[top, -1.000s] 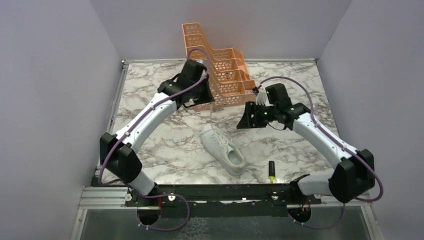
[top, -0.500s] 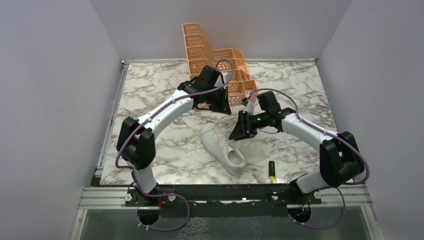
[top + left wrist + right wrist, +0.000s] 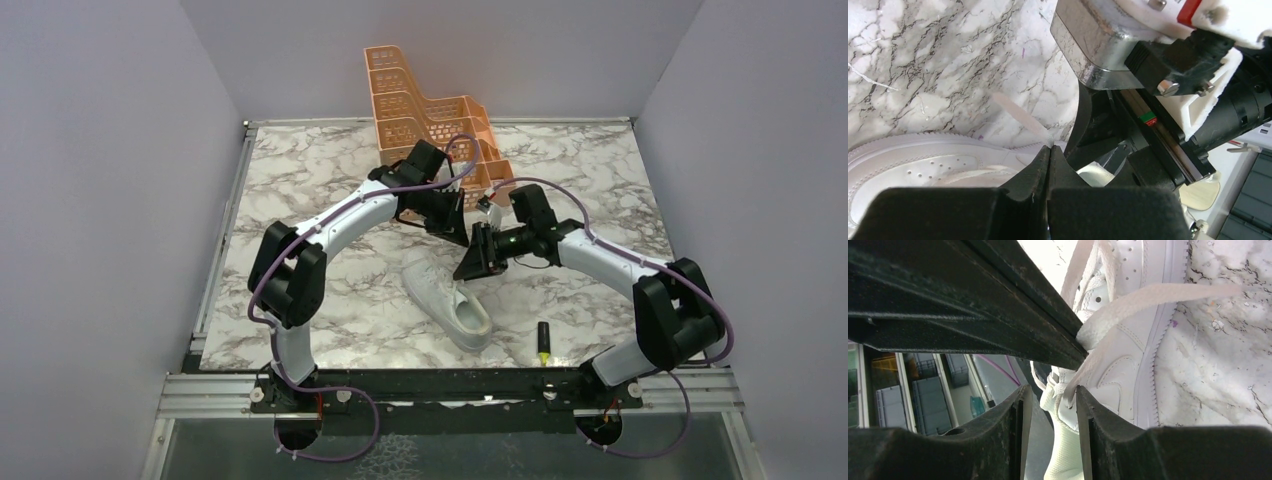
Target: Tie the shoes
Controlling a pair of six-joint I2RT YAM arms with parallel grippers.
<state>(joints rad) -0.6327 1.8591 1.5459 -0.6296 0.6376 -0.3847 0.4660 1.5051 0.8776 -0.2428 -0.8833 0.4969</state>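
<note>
Top external: an all-white low-top sneaker [image 3: 447, 297] is lying mid-frame on the marbled table [image 3: 290, 165], an orange tiered plastic rack [image 3: 400, 90] crowding the upper centre, a black yellow-tipped marker [image 3: 543, 343] lower right. Left wrist: the left gripper [image 3: 1049, 150] is pinching a limp, flat white lace [image 3: 1020, 116], likely slippery. Right wrist: the right gripper [image 3: 1052, 390] is standing part-open, lace passing unpinched between; gripping it close to the sneaker looks safest.

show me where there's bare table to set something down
Free: the strip between the left arm and the table edge; the far-right corner beside the orange rack. Crowded: the middle, where the left gripper, pinching a lace, and the right gripper meet over the sneaker; the front by the marker.
</note>
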